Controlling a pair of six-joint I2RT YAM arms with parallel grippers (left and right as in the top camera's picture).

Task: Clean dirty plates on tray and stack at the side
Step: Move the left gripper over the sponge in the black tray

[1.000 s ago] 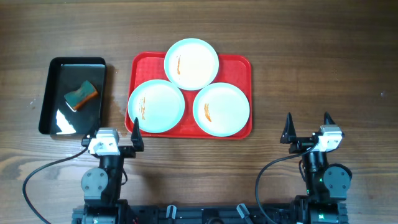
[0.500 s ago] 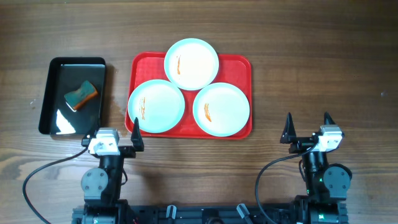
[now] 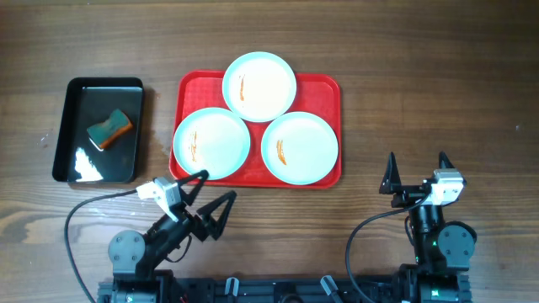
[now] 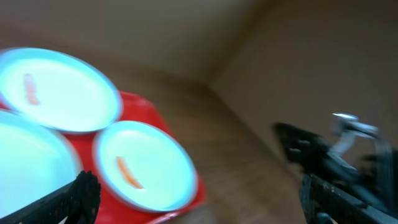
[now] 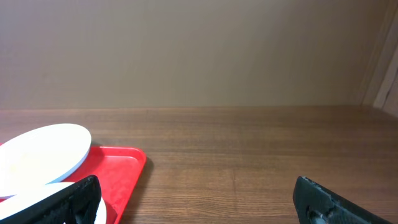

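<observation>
Large flat red plastic rect. tray (image 3: 325, 91) w/ raised rim, 3 round shallow mint-white plates side by side in triangle on it, top-centre plate (image 3: 259, 87), lower-left plate (image 3: 211, 143) overhanging left rim, lower-right plate (image 3: 300, 148), each w/ small orange smear

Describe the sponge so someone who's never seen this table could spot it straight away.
On the wooden table, left of the big red tray, lies a narrower black tray. The sponge sits in its middle, tilted. It is the only thing there, teal with an orange side, unlike the pale round plates.
</observation>
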